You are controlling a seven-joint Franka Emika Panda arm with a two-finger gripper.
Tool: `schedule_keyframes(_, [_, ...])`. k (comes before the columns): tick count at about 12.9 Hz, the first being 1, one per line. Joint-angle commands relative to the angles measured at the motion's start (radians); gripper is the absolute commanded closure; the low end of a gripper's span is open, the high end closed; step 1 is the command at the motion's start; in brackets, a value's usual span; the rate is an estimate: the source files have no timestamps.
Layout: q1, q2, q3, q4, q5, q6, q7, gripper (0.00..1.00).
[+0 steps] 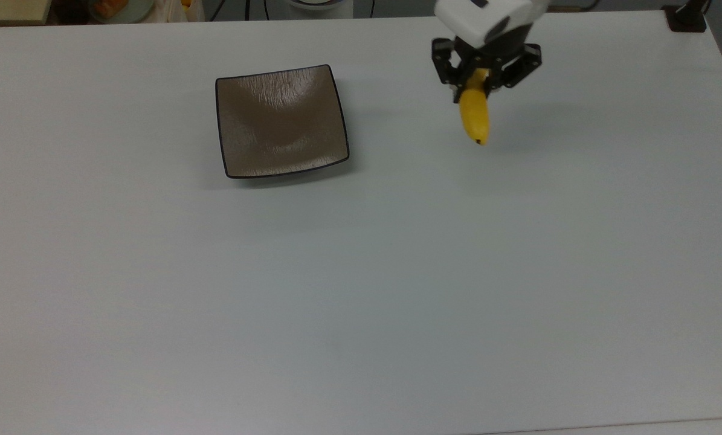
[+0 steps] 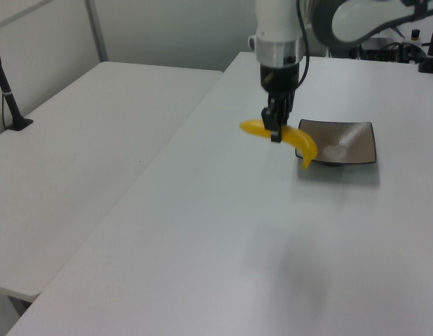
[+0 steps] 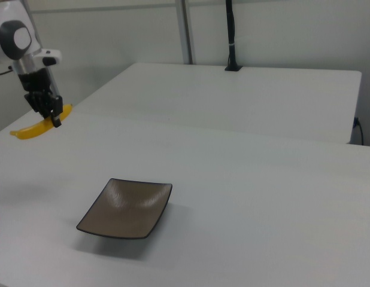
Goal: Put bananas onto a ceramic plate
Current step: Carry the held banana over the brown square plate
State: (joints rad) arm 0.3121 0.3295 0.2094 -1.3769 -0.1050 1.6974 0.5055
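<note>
A yellow banana (image 1: 475, 114) hangs well above the white table, held around its middle by my gripper (image 1: 480, 77), which is shut on it. In the left view the banana (image 2: 300, 140) curves down toward the plate's side, with the gripper (image 2: 274, 130) pointing straight down. The right view has the banana (image 3: 30, 130) and gripper (image 3: 51, 115) high at its left. The square brown ceramic plate (image 1: 281, 121) with a black rim lies bare on the table, to the top view's left of the banana, also seen as plate (image 2: 340, 142) and plate (image 3: 127, 207).
The white table (image 1: 361, 290) spreads wide around the plate. A second white table (image 2: 83, 140) adjoins it on the left view's left, with a black post (image 2: 10, 94) standing on it. Clutter sits beyond the table's far edge in the top view.
</note>
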Motion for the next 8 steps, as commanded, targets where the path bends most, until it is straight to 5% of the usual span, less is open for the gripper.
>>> schedule_keyframes(1, [0.002, -0.130, -0.108, -0.102, 0.044, -0.010, -0.057, 1.00])
schedule_keyframes(6, [-0.041, -0.230, -0.246, -0.206, 0.084, -0.074, -0.199, 1.00])
schedule_keyframes(8, [-0.079, -0.233, -0.252, -0.250, 0.084, -0.067, -0.219, 1.00])
